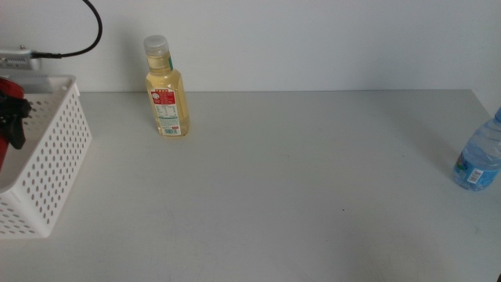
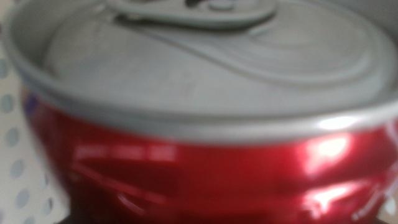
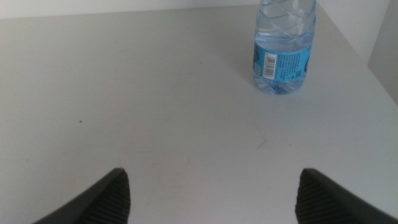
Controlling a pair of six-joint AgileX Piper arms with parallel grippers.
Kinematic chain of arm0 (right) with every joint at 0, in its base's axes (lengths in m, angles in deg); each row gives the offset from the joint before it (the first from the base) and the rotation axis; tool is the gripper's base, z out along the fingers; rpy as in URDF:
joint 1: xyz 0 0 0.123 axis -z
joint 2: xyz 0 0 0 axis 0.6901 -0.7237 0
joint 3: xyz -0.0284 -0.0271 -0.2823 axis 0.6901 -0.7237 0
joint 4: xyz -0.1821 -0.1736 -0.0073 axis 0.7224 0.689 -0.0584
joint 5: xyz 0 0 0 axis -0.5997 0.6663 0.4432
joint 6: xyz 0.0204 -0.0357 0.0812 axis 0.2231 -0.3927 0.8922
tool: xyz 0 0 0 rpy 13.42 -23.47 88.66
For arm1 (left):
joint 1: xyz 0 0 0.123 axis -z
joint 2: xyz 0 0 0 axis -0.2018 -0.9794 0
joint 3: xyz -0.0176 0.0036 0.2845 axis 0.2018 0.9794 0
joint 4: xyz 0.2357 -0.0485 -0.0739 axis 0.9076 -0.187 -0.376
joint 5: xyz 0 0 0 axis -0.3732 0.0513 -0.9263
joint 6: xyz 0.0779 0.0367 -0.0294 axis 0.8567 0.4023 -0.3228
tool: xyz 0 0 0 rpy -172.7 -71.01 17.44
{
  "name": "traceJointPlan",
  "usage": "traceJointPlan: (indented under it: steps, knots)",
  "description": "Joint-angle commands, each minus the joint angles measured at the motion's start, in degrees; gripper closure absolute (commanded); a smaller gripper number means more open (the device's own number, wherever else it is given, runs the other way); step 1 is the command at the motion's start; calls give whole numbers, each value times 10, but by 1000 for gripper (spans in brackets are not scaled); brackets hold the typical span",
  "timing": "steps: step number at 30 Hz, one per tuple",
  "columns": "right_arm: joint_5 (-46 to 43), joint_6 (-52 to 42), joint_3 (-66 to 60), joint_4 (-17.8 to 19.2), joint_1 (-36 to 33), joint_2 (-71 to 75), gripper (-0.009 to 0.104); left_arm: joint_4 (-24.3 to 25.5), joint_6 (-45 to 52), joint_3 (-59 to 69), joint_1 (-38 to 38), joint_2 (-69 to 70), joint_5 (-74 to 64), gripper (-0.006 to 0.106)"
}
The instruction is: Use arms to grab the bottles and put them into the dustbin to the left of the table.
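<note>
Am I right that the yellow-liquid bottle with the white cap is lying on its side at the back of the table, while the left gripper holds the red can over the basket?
Not quite: the yellow-liquid bottle stands upright, as the middle view shows. It is at the back of the table, and the left gripper is at the basket with the red can.

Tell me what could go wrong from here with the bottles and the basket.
The red can fills the left wrist view, apparently held over the white basket at the table's left edge; a drop from height might bounce or tip the basket. The water bottle stands near the table's right edge, so a nudge from the open right gripper could knock it off. The yellow bottle looks tall and could topple.
</note>
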Motion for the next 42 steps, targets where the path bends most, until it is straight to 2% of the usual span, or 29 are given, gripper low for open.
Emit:
traceJointPlan:
  steps: [1,12,17,20,21,22,26,33,42]
  knots:
    - [-36,-6,1,6,2,12,26,0,0,-22,-1,21,-16,102]
    - [-36,-6,1,6,2,12,26,26,-1,-22,0,-54,-14,99]
    - [-36,-6,1,6,2,12,26,28,-1,-22,0,-73,-14,88]
    - [-36,-6,1,6,2,12,26,28,-1,-22,0,-75,-11,71]
    - [-36,-6,1,6,2,12,26,28,-1,-22,0,-75,-10,58]
    - [-36,-6,1,6,2,12,26,23,-1,-22,0,-75,-11,36]
    - [-36,-6,1,6,2,12,26,22,-1,-22,0,-75,-14,9]
    - [-36,-6,1,6,2,12,26,24,-17,-23,1,-54,-44,7]
    - [-36,-6,1,6,2,12,26,19,-59,-36,10,49,-39,7]
